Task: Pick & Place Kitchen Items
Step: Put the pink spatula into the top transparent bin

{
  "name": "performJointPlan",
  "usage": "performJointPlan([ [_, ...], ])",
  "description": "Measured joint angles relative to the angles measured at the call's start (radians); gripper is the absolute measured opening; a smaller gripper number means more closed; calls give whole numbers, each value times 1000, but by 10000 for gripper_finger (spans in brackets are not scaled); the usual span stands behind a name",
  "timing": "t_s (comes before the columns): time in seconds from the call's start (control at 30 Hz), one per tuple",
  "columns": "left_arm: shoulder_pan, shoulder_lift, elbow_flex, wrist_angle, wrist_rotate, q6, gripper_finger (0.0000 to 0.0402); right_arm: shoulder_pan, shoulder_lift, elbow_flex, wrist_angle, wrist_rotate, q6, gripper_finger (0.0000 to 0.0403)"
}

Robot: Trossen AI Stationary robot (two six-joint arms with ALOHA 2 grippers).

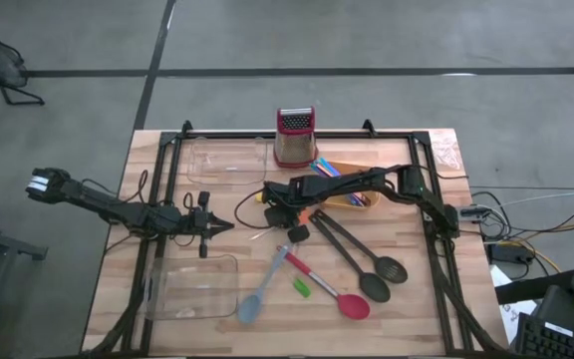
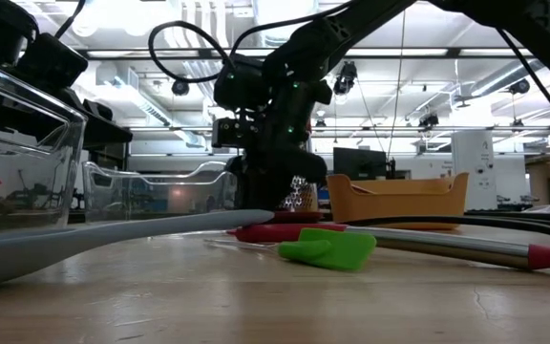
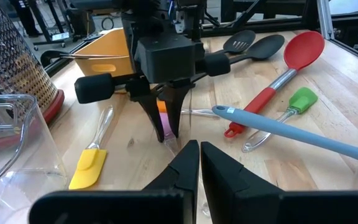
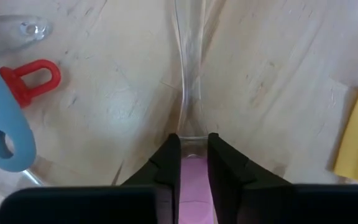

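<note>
Wooden counter (image 1: pixel 387 319) with a black frame on it. Two clear trays: one at the far edge (image 1: pixel 229 160), one near the front left (image 1: pixel 192 289).

Red-topped box grater (image 1: pixel 295 137) stands at the far edge, centre; orange bowl (image 1: pixel 352 194) just beside it, sticks lying in it.

Two long black spoons, one slotted, lie side by side at centre right, heads toward the front. Red-headed spoon (image 1: pixel 332 289) lies diagonally next to them. Grey-blue spatula (image 1: pixel 259 291) crosses its handle. Green-headed spatula (image 1: pixel 300 287) sits between grey-blue spatula and red-headed spoon.

Right gripper (image 4: pixel 193 146) is down at the counter's centre, fingers clenched on a pink-headed spatula (image 4: pixel 196 180) with a clear handle, its tip at the wood. Yellow-headed spatula (image 3: pixel 89 167) with a clear handle lies flat just beside it.

Left gripper (image 3: pixel 199 149) hangs over the counter's left-centre, pointed at the right gripper, fingers closed together, nothing between them.
</note>
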State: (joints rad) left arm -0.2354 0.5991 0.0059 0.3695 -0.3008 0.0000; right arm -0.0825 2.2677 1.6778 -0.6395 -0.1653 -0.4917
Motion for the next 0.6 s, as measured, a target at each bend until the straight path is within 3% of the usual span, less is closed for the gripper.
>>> performJointPlan([
  [0.2, 0, 0, 0, -4, 0, 0, 23, 5, -54, -6, -53, -25, 17, 45],
  [0.4, 0, 0, 0, -5, 0, 0, 23, 12, -77, -6, -47, -26, 44, 10],
  [0.6, 0, 0, 0, -5, 0, 0, 23, 19, -77, -4, -76, -19, 29, 12],
])
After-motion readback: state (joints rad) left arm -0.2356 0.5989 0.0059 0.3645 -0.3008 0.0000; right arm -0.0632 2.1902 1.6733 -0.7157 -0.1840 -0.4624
